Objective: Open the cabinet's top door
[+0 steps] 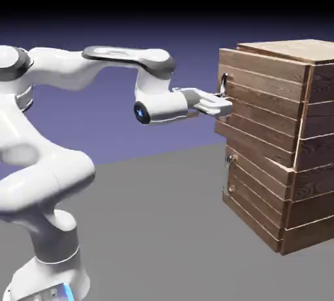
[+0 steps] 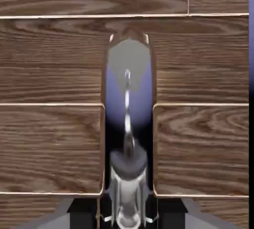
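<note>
Seen from the exterior view first, the cabinet (image 1: 277, 143) stands at the right of the frame on the grey tabletop (image 1: 163, 228), and the white arm reaches across from the left, level, toward its front. The claw (image 1: 222, 103) meets the upper part of the top door (image 1: 261, 107) just where the thin metal handle (image 1: 224, 85) runs down the panel's near edge. That level approach makes sense: the bar stands upright, so fingers coming in from the side can close across it. The door itself looks slightly ajar, its handle edge standing out from the cabinet. The shorter lower panel (image 1: 251, 192) sits beneath, untouched.

Next, the hand view is filled with brown planks. In the middle of the frame the handle (image 2: 127, 99) shows as a shiny curved bar running down to the bottom edge, where the claw (image 2: 128, 208) is drawn narrow on it. Judging by this, the grasp is made and pulling the door further open is what remains.
</note>
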Available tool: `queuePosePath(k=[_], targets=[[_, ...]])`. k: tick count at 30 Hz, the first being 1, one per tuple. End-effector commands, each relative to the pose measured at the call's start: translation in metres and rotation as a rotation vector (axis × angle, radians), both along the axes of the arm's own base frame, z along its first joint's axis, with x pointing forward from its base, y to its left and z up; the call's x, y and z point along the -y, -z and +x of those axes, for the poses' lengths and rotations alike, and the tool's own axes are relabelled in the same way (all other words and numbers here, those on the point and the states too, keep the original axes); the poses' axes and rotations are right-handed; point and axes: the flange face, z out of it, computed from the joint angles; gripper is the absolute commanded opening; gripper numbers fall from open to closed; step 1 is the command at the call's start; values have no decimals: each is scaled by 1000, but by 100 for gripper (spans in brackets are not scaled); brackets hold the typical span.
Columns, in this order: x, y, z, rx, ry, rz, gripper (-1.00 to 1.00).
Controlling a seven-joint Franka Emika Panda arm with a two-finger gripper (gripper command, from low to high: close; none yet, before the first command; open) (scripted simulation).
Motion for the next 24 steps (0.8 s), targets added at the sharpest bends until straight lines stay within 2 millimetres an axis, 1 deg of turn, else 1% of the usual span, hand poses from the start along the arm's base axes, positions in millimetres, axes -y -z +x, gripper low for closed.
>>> queuePosePath(k=[1,5,8,10,20,24], targets=[[1,0,-2,2,-7,2,-100],[6,0,-7,0,-33,2,-100],[19,0,-22,0,-100,5,-100],[22,0,-27,2,-124,9,-100],[19,0,-21,-3,-97,0,-100],[20,0,-22,-3,-103,1,-100]])
